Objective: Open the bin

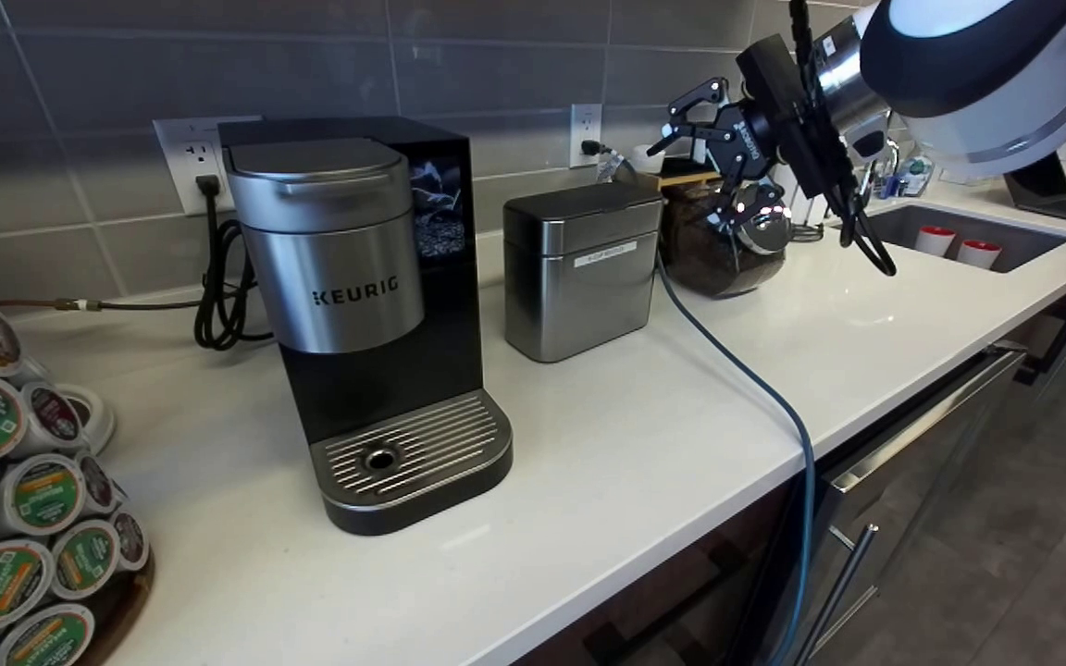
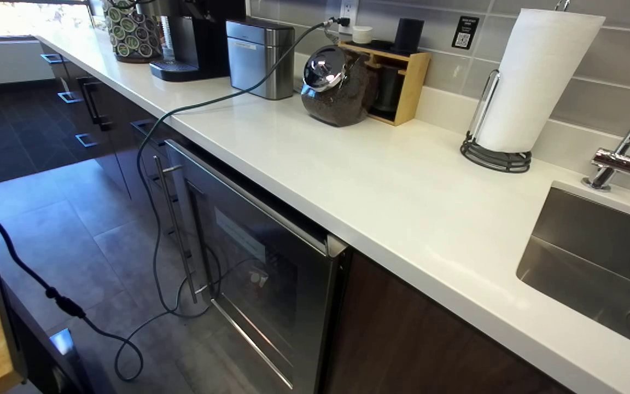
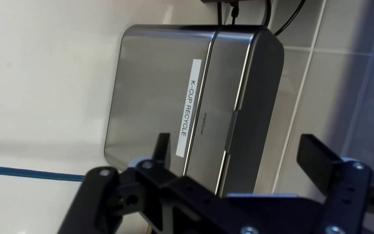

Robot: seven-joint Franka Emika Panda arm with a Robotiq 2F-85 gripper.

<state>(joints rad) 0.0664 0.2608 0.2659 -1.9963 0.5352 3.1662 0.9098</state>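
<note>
The bin (image 1: 579, 301) is a small boxy brushed-steel container with a flat dark lid. It stands on the counter beside the Keurig coffee maker, also in an exterior view (image 2: 249, 65). Its lid is shut. In the wrist view the bin (image 3: 161, 81) appears turned sideways, with a white "K-CUP RECYCLE" label below the lid seam. My gripper (image 1: 688, 180) is in the air to the right of the bin in an exterior view, apart from it. In the wrist view the gripper (image 3: 237, 144) is open and empty, its fingers wide apart, hiding the bin's near lower end.
The Keurig coffee maker (image 1: 348, 277) stands close on the bin's far side. A glass jar of coffee (image 2: 337, 101) and a wooden organizer (image 2: 410, 90) stand on the near side. A blue cable (image 1: 746, 365) runs from the wall past the bin over the counter edge.
</note>
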